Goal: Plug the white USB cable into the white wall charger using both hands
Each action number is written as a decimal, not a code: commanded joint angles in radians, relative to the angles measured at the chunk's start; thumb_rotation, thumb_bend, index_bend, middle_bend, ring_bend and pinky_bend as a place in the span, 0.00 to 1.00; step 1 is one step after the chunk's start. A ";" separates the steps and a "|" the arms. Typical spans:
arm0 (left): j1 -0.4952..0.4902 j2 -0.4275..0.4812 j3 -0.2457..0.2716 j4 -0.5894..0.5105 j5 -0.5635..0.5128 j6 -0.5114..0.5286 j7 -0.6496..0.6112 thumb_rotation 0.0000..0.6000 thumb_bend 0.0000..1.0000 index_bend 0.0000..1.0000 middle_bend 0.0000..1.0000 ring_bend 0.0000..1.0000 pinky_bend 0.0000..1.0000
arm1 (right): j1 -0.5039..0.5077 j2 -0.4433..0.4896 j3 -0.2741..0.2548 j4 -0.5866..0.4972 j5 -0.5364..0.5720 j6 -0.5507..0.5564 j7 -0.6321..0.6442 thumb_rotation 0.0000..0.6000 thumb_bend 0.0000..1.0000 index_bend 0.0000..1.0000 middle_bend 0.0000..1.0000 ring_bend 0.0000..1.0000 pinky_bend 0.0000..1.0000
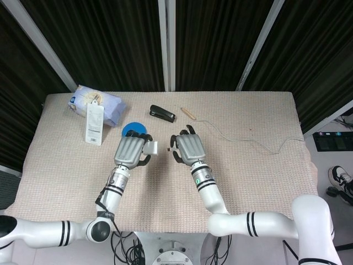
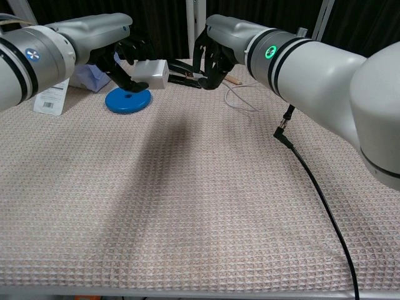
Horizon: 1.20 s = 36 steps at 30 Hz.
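So both hands are up over the middle of the beige woven table cover (image 1: 265, 182), close together and facing each other. Left hand (image 1: 130, 151) grips the white wall charger (image 2: 152, 74) in curled fingers, held clear of the cloth, its free end pointing toward the right hand; in the head view the charger (image 1: 150, 147) pokes out just right of the knuckles. Right hand (image 1: 187, 148) has its fingers curled in and pinches the plug end of the white USB cable (image 1: 237, 141); in the chest view the right hand (image 2: 211, 53) holds the tip near the charger with a small gap between them, not plugged. Rest of the cable (image 2: 240, 100) trails off the hand, loops on the cloth and runs toward the table's right edge. Blue disc (image 2: 127, 99) lies on the cloth under and behind the left hand. Black stapler (image 1: 162, 114) and a small wooden stick (image 1: 188, 113) sit near the back edge, behind the hands. Bluish white bag (image 1: 96, 103) with a white hang tag (image 1: 94, 123) at back left. Black cable (image 2: 315, 194) of the right arm drapes over the cloth at the right in the chest view
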 commanded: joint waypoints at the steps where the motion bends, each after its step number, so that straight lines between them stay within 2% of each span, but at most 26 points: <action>1: -0.014 -0.006 -0.002 -0.008 -0.016 0.019 0.018 0.98 0.42 0.47 0.47 0.29 0.21 | 0.008 -0.020 0.002 0.014 0.005 0.013 -0.007 1.00 0.36 0.58 0.51 0.23 0.09; 14: -0.069 -0.044 0.004 -0.004 -0.070 0.089 0.099 1.00 0.42 0.47 0.47 0.29 0.21 | 0.032 -0.085 0.038 0.078 0.020 0.040 -0.014 1.00 0.36 0.58 0.51 0.24 0.09; 36: -0.122 -0.060 0.004 0.009 -0.134 0.114 0.137 1.00 0.42 0.47 0.47 0.29 0.22 | 0.051 -0.145 0.068 0.148 0.015 0.036 -0.017 1.00 0.36 0.58 0.51 0.24 0.09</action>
